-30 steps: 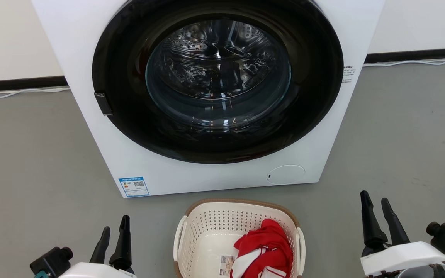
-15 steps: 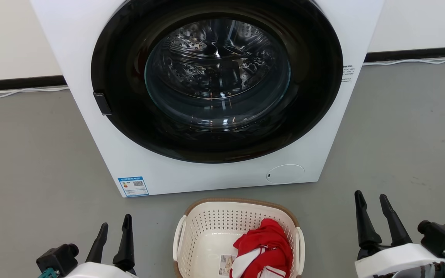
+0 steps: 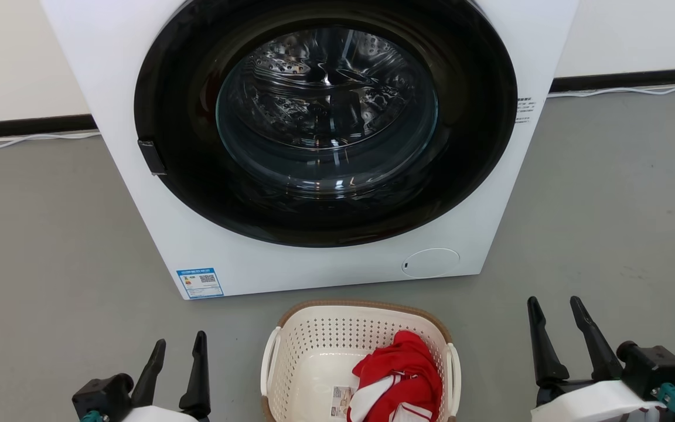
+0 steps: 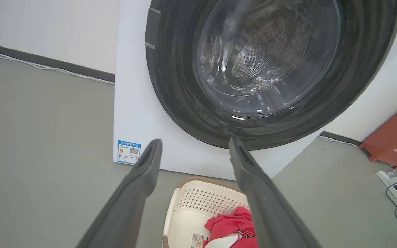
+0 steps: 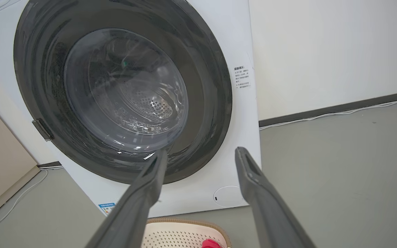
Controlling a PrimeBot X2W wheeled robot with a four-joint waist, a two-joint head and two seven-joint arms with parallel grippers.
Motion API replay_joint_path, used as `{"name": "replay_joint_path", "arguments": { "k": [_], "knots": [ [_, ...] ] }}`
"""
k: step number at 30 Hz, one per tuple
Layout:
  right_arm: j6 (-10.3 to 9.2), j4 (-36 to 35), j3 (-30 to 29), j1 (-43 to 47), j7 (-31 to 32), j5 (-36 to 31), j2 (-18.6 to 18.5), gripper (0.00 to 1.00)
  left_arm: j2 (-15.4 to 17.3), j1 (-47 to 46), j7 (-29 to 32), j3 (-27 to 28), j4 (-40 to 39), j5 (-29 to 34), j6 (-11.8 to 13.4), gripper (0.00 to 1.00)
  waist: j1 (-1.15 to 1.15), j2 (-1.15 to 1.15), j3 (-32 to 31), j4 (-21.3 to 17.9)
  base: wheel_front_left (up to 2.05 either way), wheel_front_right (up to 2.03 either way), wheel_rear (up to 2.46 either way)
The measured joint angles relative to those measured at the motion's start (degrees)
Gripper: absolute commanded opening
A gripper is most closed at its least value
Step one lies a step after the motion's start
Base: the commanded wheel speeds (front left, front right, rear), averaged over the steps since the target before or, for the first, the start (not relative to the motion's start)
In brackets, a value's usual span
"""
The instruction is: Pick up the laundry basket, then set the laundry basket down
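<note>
Underfoot: smooth matt grey floor (image 3: pixel 50 234), meeting a pale wall at a dark skirting strip (image 3: pixel 27 126), with a thin white cable (image 3: pixel 21 139) lying along it.
Task item: the laundry basket (image 3: pixel 337 334) stands on the floor just in front of the washing machine's bottom edge, between the two grippers and touching neither.
Basket make: cream-white plastic, rounded-rectangular, with walls pierced by rows of small holes, a brown woven-look rim and a slim white handle (image 3: pixel 267 363) on each side.
Basket contents: a crumpled red and white garment (image 3: pixel 399 369), possibly a sports shirt, fills the right half. A small printed label (image 3: pixel 343 401) lies on the bottom beside it, its print too small to read.
Appliance: a white front-loading washing machine (image 3: pixel 208 258) with flat glossy panels. Its round door (image 3: pixel 326 111) has a broad black ring around domed clear glass, and a perforated steel drum shows behind it.
Front panel details: a round flap (image 3: pixel 430 262) at the lower right corner and a blue sticker (image 3: pixel 200 283) at the lower left corner.
Left claw: the left gripper (image 3: pixel 180 340) hangs above the floor left of the basket, its long dark tapered fingers spread apart and holding nothing.
Right claw: the right gripper (image 3: pixel 553 302) hangs right of the basket, its fingers likewise spread and empty.
</note>
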Motion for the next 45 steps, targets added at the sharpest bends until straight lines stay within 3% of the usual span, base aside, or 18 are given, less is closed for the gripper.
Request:
{"name": "replay_joint_path", "arguments": {
  "k": [19,45],
  "knots": [
    [0.02,-1.02,0.58,0.13,-3.35,-13.52,0.09,1.00,0.11,1.10,-3.01,-0.80,-0.53,13.04,0.65,1.00,0.00,0.00,0.14,-0.17,0.00,0.00,0.00],
    [0.05,-0.75,-0.92,0.96,-3.42,-13.44,0.29,1.00,0.12,1.14,-3.16,-0.75,-0.52,13.23,0.65,1.00,0.00,0.00,0.37,-0.09,0.00,0.00,0.00]
  ]
}}
